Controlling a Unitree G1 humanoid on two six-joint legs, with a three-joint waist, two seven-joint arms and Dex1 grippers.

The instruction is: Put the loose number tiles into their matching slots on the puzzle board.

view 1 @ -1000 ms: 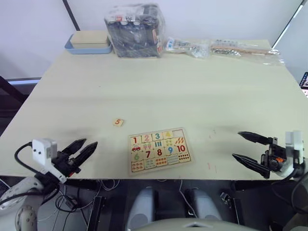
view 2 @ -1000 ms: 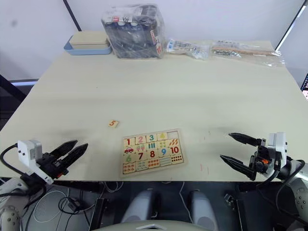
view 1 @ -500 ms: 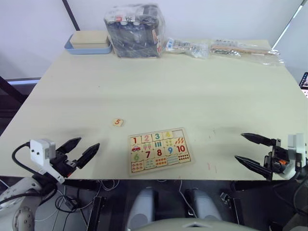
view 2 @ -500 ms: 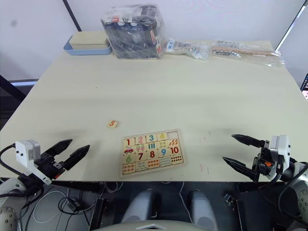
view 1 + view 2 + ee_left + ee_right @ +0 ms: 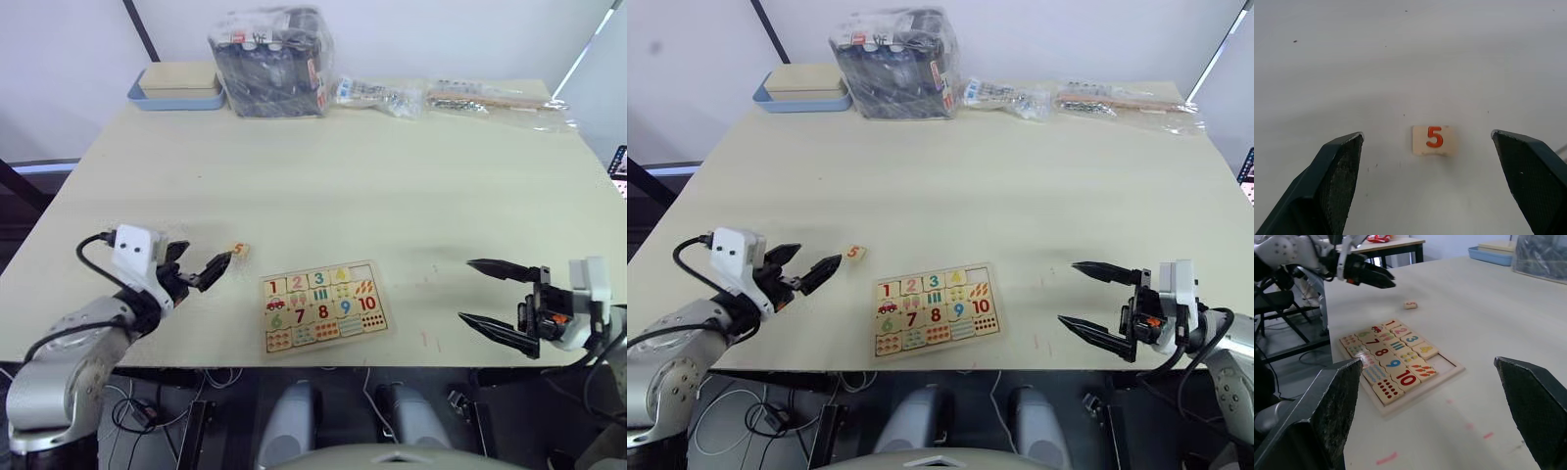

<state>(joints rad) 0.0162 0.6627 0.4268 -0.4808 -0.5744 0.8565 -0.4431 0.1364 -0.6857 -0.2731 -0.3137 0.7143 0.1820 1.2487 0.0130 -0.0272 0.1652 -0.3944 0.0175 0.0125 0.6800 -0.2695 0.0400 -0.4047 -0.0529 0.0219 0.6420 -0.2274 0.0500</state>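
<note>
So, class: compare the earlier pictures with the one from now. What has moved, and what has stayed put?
The left pincer has come forward over the table from its near edge and now points, open, at the loose 5 tile, which lies untouched ahead of its fingertips. The right pincer has shifted only slightly and stays open. The 5 tile and the puzzle board lie where they were. Nothing was grasped or released.

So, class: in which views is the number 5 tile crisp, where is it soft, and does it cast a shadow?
Left wrist view: the 5 tile is crisp, digit readable, with a faint shadow along its near edge. Right wrist view: the same tile is small and soft, while the puzzle board reads clearly. Left eye view: the tile is tiny beside the left end effector.
</note>
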